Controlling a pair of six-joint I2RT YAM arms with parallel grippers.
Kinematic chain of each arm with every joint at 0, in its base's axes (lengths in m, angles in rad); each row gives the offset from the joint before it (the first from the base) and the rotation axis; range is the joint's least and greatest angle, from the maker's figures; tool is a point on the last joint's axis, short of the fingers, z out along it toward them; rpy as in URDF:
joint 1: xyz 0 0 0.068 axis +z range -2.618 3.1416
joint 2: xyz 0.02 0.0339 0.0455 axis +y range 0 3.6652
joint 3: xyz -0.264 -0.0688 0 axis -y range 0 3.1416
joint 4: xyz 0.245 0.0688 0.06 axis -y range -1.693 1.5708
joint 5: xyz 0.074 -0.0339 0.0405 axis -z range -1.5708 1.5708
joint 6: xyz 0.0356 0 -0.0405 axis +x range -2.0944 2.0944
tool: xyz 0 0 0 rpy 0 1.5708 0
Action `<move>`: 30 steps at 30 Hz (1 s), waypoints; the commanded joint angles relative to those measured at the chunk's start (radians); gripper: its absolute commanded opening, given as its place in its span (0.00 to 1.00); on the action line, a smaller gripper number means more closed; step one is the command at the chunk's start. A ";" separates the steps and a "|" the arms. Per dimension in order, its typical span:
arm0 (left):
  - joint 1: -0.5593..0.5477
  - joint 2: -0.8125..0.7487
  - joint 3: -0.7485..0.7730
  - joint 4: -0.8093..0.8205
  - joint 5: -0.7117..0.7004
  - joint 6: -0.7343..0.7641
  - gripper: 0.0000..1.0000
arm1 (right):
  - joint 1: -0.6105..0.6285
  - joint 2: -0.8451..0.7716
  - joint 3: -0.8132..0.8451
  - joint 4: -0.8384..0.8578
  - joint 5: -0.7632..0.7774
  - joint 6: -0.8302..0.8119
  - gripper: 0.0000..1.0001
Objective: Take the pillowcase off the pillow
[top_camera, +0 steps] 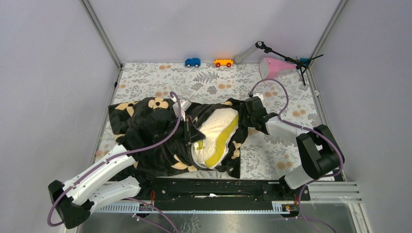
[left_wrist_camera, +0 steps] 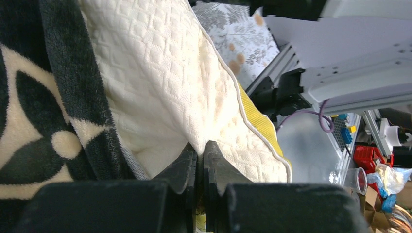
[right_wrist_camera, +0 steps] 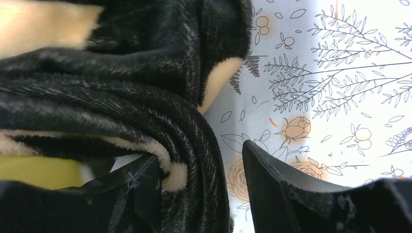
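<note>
The black pillowcase [top_camera: 145, 121] with tan flowers lies bunched across the floral sheet, pulled back from the cream pillow [top_camera: 218, 127], whose yellow-green side band [top_camera: 221, 145] is exposed. My left gripper [top_camera: 194, 136] is shut, pinching a fold of the pillow's quilted cover; in the left wrist view its jaws [left_wrist_camera: 200, 145] press together on the pillow [left_wrist_camera: 170, 73], with the pillowcase [left_wrist_camera: 29, 97] at the left. My right gripper [top_camera: 246, 119] is at the pillowcase's right edge. In the right wrist view it [right_wrist_camera: 197, 155] is open around bunched pillowcase [right_wrist_camera: 121, 97], which lies against the left finger.
The floral sheet [top_camera: 204, 77] covers the floor and shows in the right wrist view [right_wrist_camera: 330, 73]. A blue toy car [top_camera: 192, 62], an orange toy car [top_camera: 223, 62], a pink object [top_camera: 272, 68] and a black stand [top_camera: 291, 59] sit along the back wall. A metal rail [top_camera: 214, 189] runs along the near edge.
</note>
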 commanded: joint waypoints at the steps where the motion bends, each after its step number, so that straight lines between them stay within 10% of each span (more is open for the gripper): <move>1: -0.017 -0.094 0.112 0.129 0.115 0.022 0.00 | -0.033 0.026 0.035 0.002 0.021 0.004 0.62; 16: -0.017 0.063 0.046 0.246 0.000 0.013 0.02 | -0.032 -0.554 -0.080 -0.171 -0.028 0.007 1.00; 23: -0.054 0.132 0.081 0.199 -0.056 0.068 0.69 | -0.032 -0.580 -0.121 -0.140 -0.524 0.169 1.00; 30: -0.068 0.148 0.107 0.002 -0.304 0.082 0.83 | -0.032 -0.530 -0.189 -0.083 -0.536 0.291 1.00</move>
